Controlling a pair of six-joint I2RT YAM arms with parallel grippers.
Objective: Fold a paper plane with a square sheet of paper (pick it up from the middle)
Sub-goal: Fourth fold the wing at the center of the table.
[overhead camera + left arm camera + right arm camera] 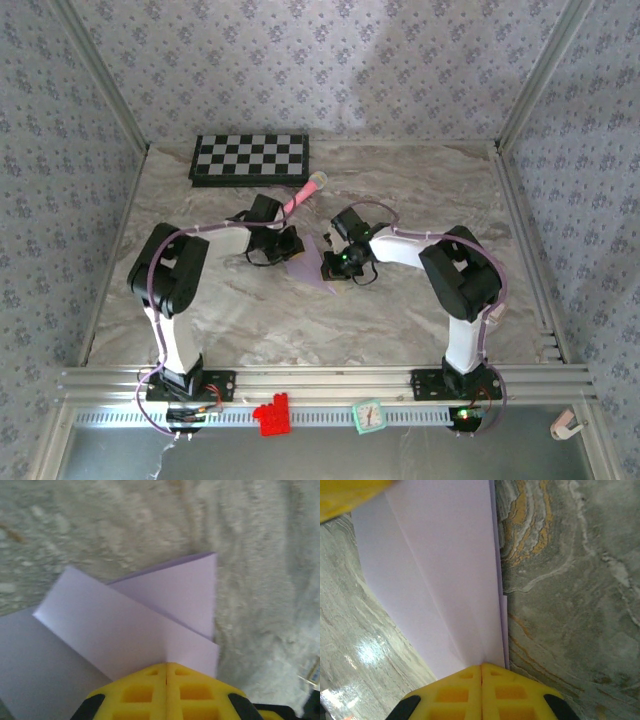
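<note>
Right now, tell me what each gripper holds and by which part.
Both pinch the folded lavender paper: left gripper at the edge where two flaps meet, right gripper at the end of its crease.

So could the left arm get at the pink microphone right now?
Probably not yet: the microphone lies close to the left gripper, nothing between, but that gripper is shut on the paper.

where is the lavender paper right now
In the top view the partly folded lavender paper is mid-table between the two arms, pinched by the left end effector on its left and the right end effector on its right.
</note>
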